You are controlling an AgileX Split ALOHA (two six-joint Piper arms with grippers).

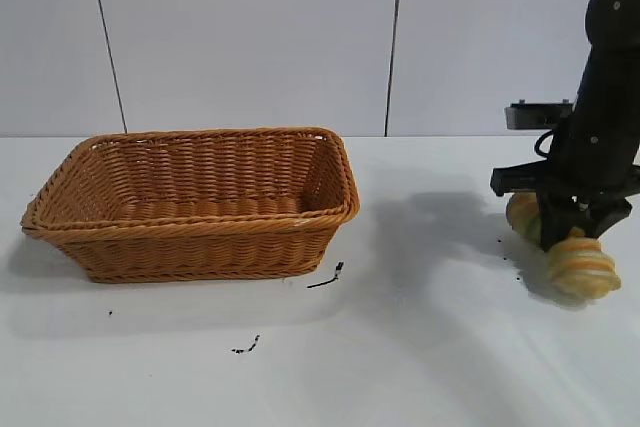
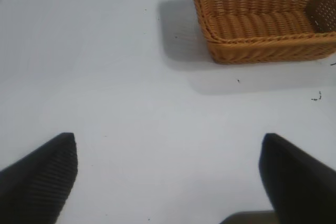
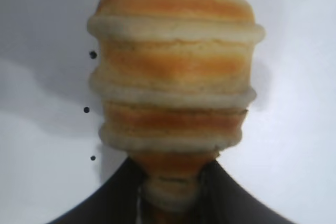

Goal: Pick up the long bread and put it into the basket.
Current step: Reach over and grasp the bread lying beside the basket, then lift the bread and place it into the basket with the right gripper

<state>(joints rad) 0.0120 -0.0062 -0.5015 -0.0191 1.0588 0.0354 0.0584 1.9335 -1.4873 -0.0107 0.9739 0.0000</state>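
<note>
Since the right gripper has its fingers clamped across the middle of the long bread, with a fat ridged end sticking out on each side of them, I'd guess the loaf could twist or slide out on the way over. The basket sits well apart from those fingers, so it's a long carry. The left gripper just hangs parked over the table, fingers spread wide with nothing between them.
</note>
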